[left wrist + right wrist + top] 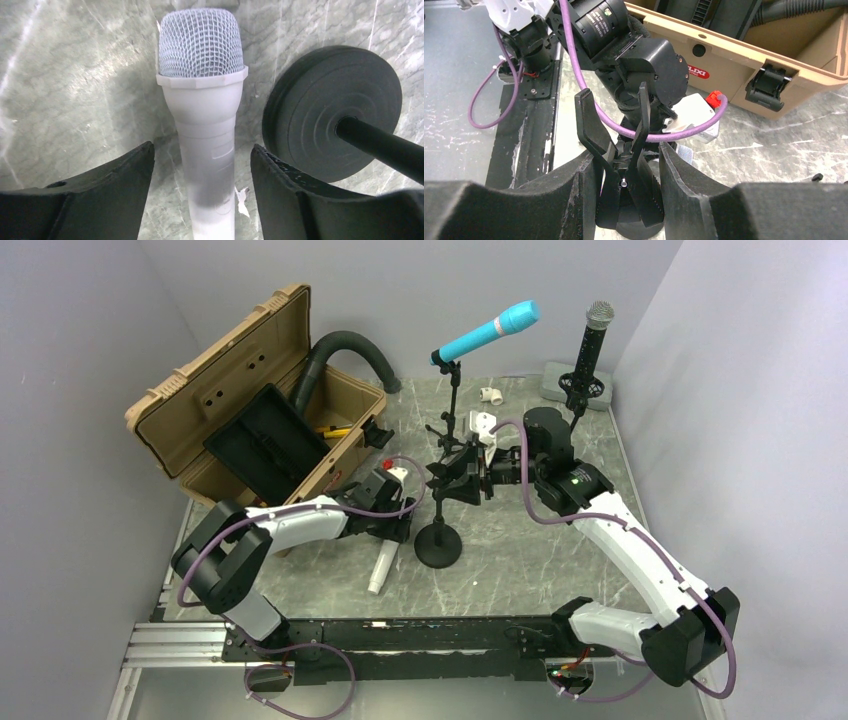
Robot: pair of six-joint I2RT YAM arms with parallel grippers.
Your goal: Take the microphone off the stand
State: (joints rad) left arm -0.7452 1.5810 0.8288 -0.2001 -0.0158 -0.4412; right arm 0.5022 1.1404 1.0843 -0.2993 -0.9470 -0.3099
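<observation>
The white microphone [381, 570] lies flat on the marble table just left of the stand's round black base [438, 546]. In the left wrist view its barrel [205, 150] runs between my left gripper's [202, 160] open fingers, with a gap on each side, and its mesh head points away. The base [320, 110] and pole [380, 145] show to the right. My left gripper [392, 530] hovers low over the microphone. My right gripper [626, 165] is shut on the stand's black spring clip [644, 150], squeezing its handles; the clip [452, 480] holds nothing.
An open tan case [250, 400] with a black hose [345, 350] stands at the back left. A blue microphone [487, 333] on a second stand and a black microphone [590, 350] stand behind. Small white fittings [490, 395] lie near the back.
</observation>
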